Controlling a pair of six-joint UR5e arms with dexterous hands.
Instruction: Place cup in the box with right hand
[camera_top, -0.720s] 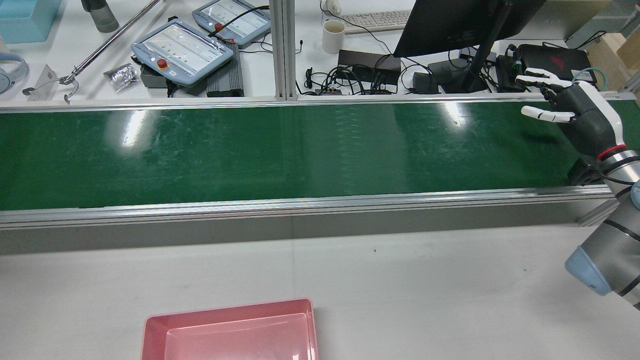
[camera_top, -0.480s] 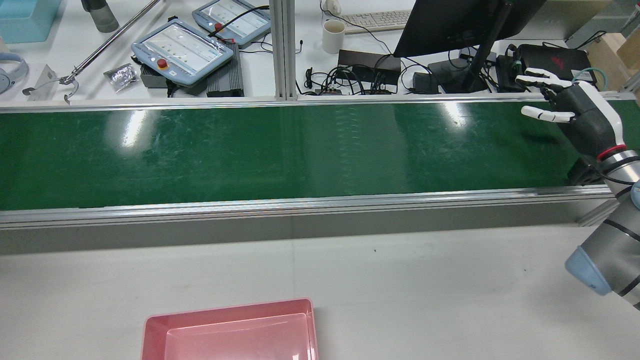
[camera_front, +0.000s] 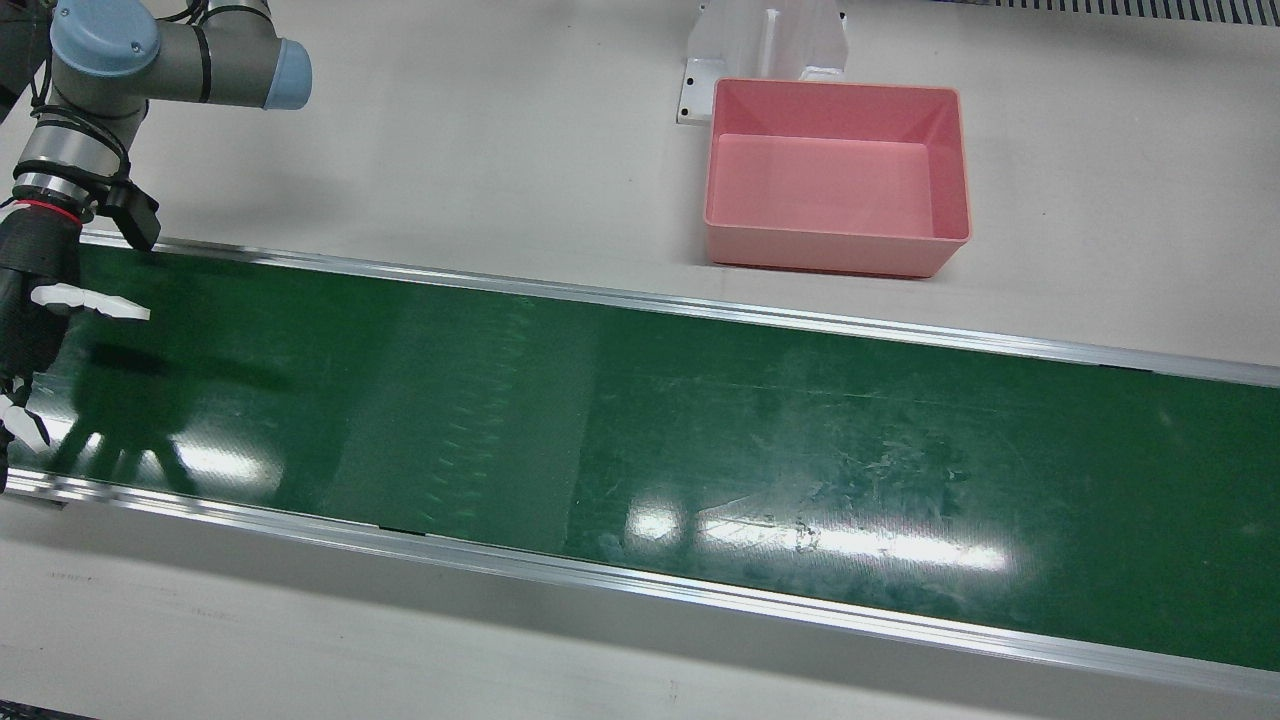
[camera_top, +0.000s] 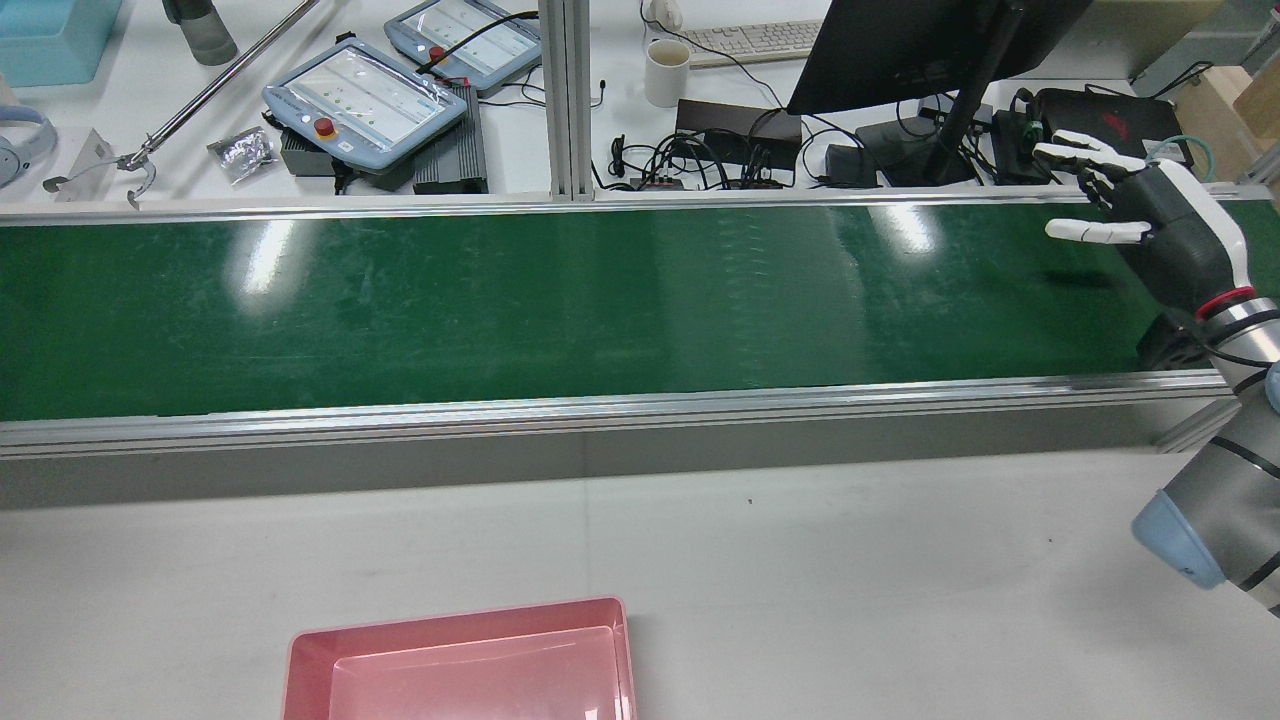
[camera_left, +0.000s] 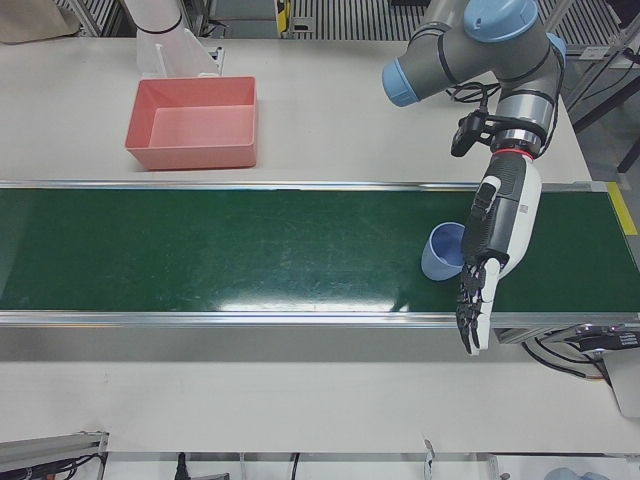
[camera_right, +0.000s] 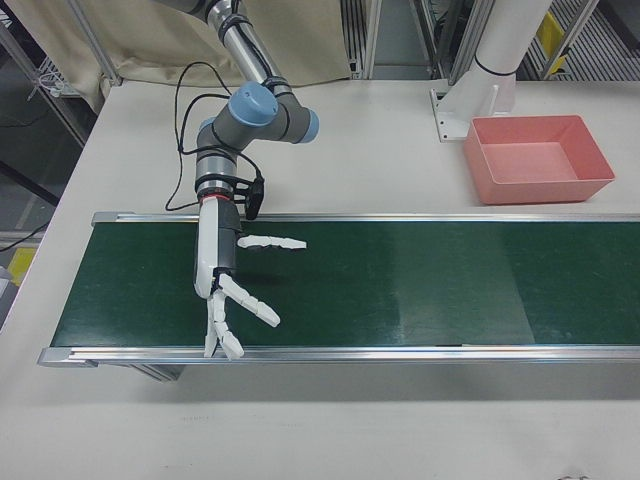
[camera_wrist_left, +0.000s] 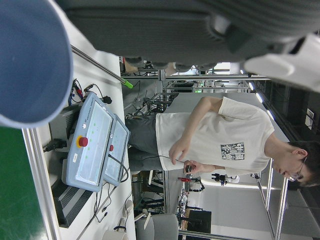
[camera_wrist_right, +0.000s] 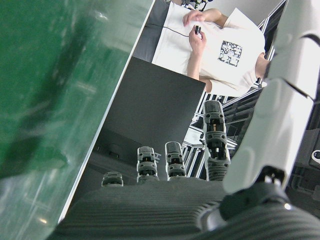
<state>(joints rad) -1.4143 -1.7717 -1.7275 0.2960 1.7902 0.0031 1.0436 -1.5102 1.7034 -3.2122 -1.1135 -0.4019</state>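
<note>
My right hand (camera_right: 228, 300) is spread open above the belt (camera_right: 400, 290), at its end, holding nothing. Cup (camera_left: 443, 252) sits on the belt's other end, just beside my open left hand (camera_left: 492, 250). Box (camera_front: 838, 180) is off the belt on the table, near its rail.

Conveyor belt (camera_front: 700, 440) running the table's length, box (camera_front: 838, 180) on the tabletop toward the robot's edge, cup (camera_left: 443, 251) on the belt beside the left hand (camera_left: 495, 245), right hand (camera_right: 225, 285) over the belt's opposite end
</note>
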